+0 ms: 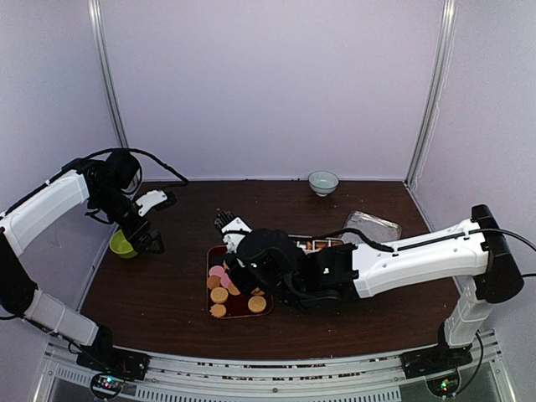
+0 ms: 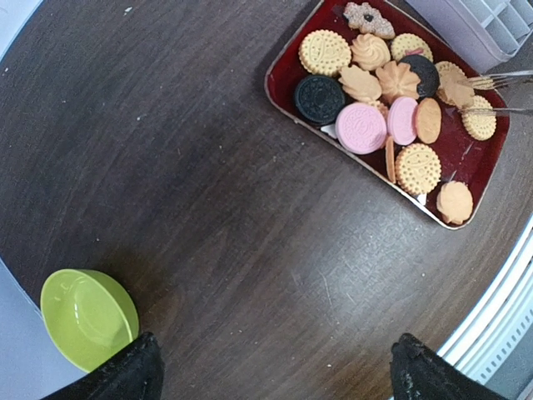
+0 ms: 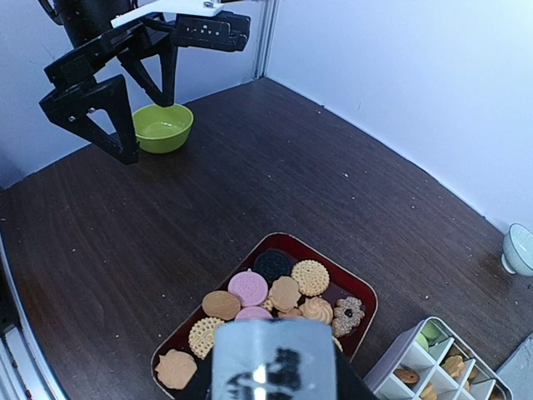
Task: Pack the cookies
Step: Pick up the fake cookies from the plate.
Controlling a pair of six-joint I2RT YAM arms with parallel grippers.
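Left hand point(image 2: 276, 367) hangs wide open at nine o'clock from the red tray point(image 2: 279, 75) of cookies point(image 2: 391, 108), just beside the green bowl point(image 2: 87, 317). Right hand point(image 1: 255, 255) over the tray, grip part open.

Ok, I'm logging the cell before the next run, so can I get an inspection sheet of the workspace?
Surface: dark wooden table, no spills seen.
Job's things: cookies piled in red tray; a few in compartment box.
Clutter: green bowl, pale bowl, clear plastic wrapper, metal tongs over the tray.
Grippers: left gripper open, empty; right gripper part open.
Cables: black cable loops off left arm.
Surroundings: plain pale walls.
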